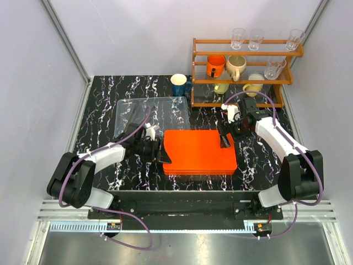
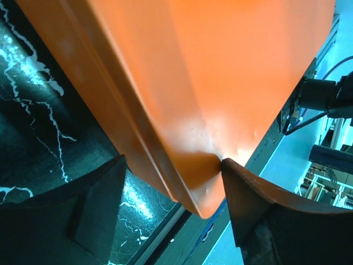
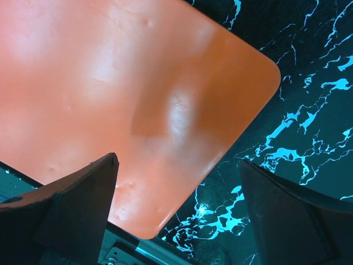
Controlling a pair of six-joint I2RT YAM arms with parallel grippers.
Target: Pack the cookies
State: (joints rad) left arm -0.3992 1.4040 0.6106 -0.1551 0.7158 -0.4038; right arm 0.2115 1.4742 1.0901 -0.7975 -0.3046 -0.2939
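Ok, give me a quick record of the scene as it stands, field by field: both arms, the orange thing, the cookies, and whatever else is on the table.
cookies: none visible in any view
orange box: lies flat mid-table, top bare
left gripper: jaws either side of the box's near left corner; grip unclear
right gripper: open, over the box's far right part
clear tray: behind the box, to the left
blue mug: at the back, left of the rack
wooden rack: far right corner, holds mugs and glasses
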